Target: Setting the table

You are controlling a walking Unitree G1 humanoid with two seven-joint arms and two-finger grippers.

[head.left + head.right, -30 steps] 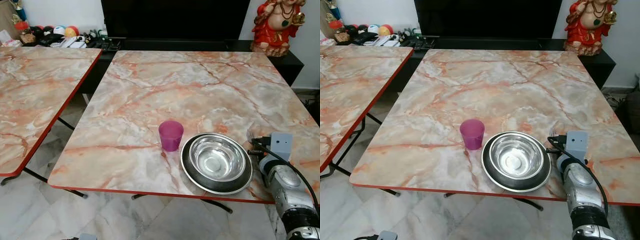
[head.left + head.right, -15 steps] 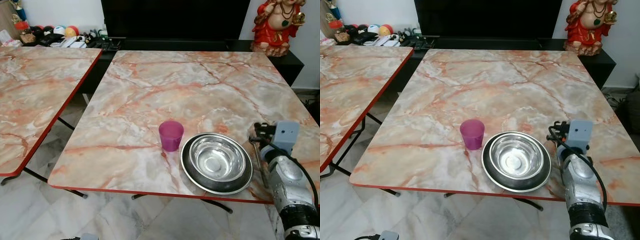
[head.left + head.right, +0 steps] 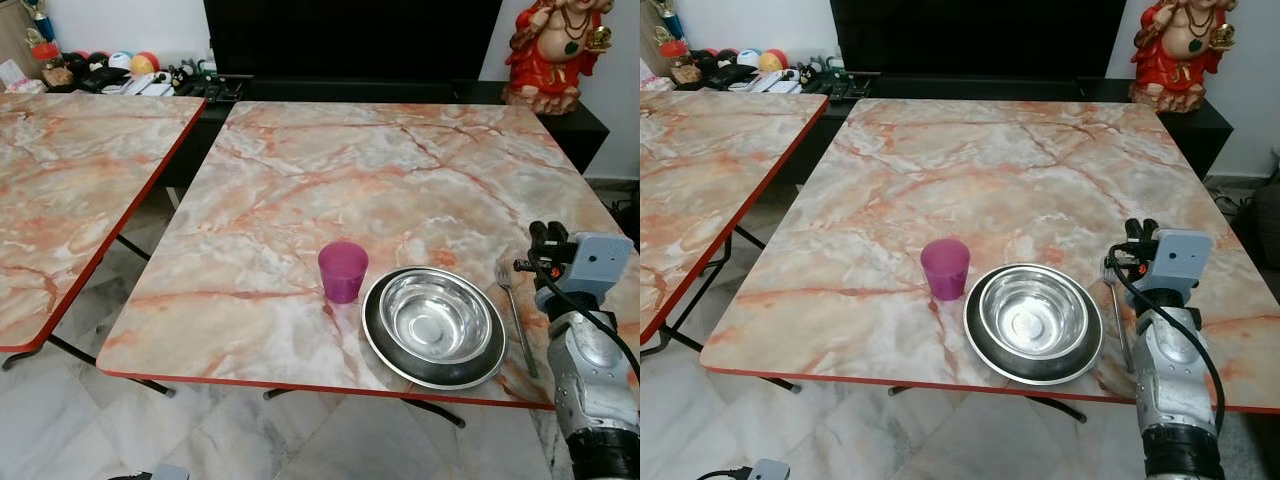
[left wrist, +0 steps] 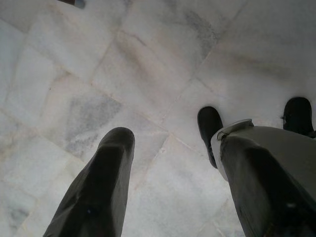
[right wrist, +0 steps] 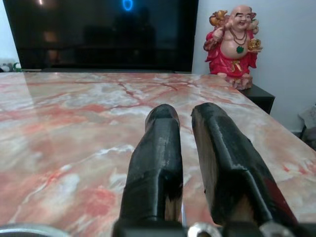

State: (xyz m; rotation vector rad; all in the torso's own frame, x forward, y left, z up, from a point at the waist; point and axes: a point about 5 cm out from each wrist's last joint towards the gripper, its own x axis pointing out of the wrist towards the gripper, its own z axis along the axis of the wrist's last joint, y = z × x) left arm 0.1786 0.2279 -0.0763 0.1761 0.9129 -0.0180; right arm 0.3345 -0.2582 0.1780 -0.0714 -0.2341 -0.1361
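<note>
— Where the marbled table (image 3: 330,180) is ending at its near red edge, what is sitting there?

— A purple cup (image 3: 343,271) is standing upright, and just beside it, on its right, a steel bowl (image 3: 434,317) is resting inside a dark plate (image 3: 378,338). A fork (image 3: 514,310) is lying flat on the table just right of the plate, tines pointing away from the robot, apart from the plate's rim.

— And the right hand (image 5: 185,118)?

— It is hovering low over the table at the right edge, just right of the fork's tines, fingers pointing toward the far end of the table. Its two black fingers (image 5: 155,163) are standing slightly apart with a narrow gap between them, and they are gripping nothing.

— What about the left hand (image 4: 173,148)?

— It is hanging down over the pale tiled floor (image 4: 148,64), with its fingers spread wide and holding nothing.

— Anything else around?

— A second marbled table (image 3: 70,190) is standing to the left, a red statue (image 3: 555,45) is sitting on a dark cabinet beyond the far right corner, and a black screen (image 3: 350,40) is standing behind the table.
</note>
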